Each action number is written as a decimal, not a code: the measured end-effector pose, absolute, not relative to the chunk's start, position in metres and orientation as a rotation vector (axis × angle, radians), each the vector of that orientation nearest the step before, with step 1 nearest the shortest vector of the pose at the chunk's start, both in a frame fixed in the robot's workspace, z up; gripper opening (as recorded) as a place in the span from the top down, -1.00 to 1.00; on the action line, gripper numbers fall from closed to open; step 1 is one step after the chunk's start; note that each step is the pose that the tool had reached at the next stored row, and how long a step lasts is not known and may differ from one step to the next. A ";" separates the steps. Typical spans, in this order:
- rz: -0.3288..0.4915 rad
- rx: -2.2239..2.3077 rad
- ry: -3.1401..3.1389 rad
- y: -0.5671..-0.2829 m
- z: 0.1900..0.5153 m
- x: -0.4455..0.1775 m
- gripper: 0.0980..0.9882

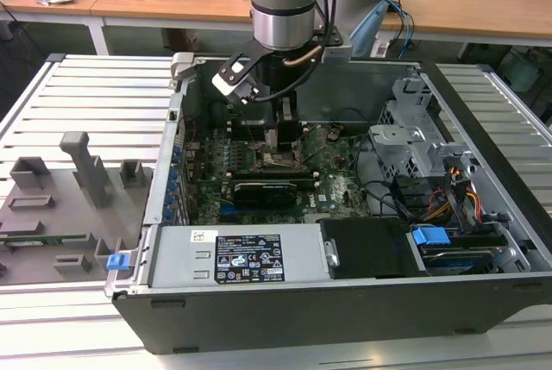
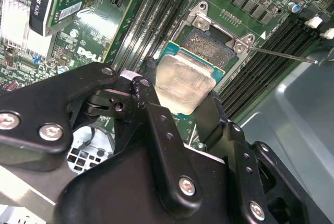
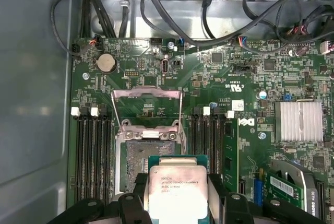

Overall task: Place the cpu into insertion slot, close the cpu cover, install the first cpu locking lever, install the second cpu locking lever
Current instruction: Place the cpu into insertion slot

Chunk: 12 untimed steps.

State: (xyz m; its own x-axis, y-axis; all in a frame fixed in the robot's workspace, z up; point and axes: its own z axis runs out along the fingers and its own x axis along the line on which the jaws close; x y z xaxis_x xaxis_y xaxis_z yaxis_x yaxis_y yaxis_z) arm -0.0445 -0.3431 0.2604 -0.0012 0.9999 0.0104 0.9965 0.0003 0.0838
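Note:
My gripper (image 1: 285,128) reaches down into the open computer case (image 1: 431,301), over the motherboard. It is shut on the cpu (image 3: 177,190), a small square chip with its silver face up and a green edge, clamped between two black fingers (image 3: 131,203). In the second wrist view the cpu (image 2: 185,80) hangs a little above and beside the open insertion slot (image 2: 209,44). The slot (image 3: 143,164) is bare, with its contact field showing. The cpu cover (image 3: 147,94), a thin metal frame, is swung open beyond the slot. A thin wire lever (image 2: 284,55) sticks out sideways from the socket.
Memory slots (image 3: 91,151) flank the socket on both sides. A long black card (image 1: 269,189) lies near the socket, and a finned heatsink (image 3: 298,120) sits on the board. Drive cage (image 1: 414,141), cables (image 1: 448,202) and power supply (image 1: 233,258) crowd the case. A grey fixture tray (image 1: 60,206) lies outside.

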 end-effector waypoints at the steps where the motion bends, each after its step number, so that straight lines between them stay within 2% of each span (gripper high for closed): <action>1: 0.103 2.183 2.184 -0.343 0.260 -0.044 0.01; 12: 0.103 2.183 2.184 -0.343 0.257 -0.044 0.01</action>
